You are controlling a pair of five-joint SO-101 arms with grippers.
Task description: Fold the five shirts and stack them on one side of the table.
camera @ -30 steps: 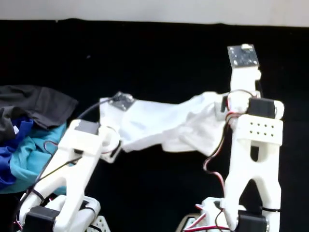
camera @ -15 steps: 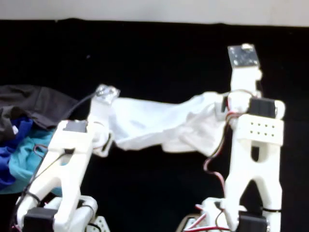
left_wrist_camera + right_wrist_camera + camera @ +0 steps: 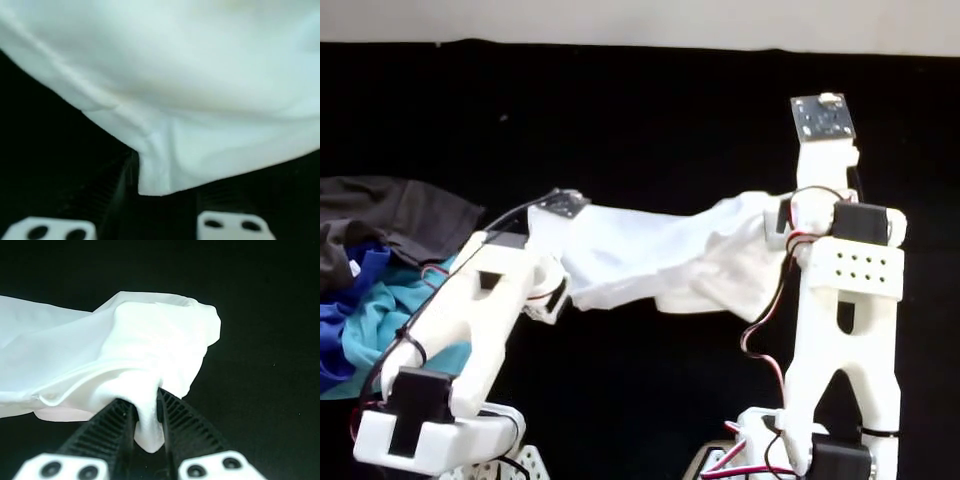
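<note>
A white shirt (image 3: 660, 255) hangs from my right gripper, its left part lying on the black table. My left gripper (image 3: 552, 222) is closing at its left end; in the left wrist view the cloth (image 3: 200, 90) lies before that gripper (image 3: 145, 167) and a corner reaches in between the fingers (image 3: 117, 187). At the right, my right gripper (image 3: 782, 215) is shut on the shirt's other end, and the right wrist view shows bunched white fabric (image 3: 150, 350) pinched in this gripper (image 3: 146, 410).
A pile of other shirts lies at the table's left edge: dark grey (image 3: 400, 210) on top, blue (image 3: 340, 295) and teal (image 3: 375, 320) below it. The black tabletop (image 3: 650, 120) behind the arms is bare.
The left arm swung left without the white shirt, then back right and slightly lower. The right arm has kept still with its end.
</note>
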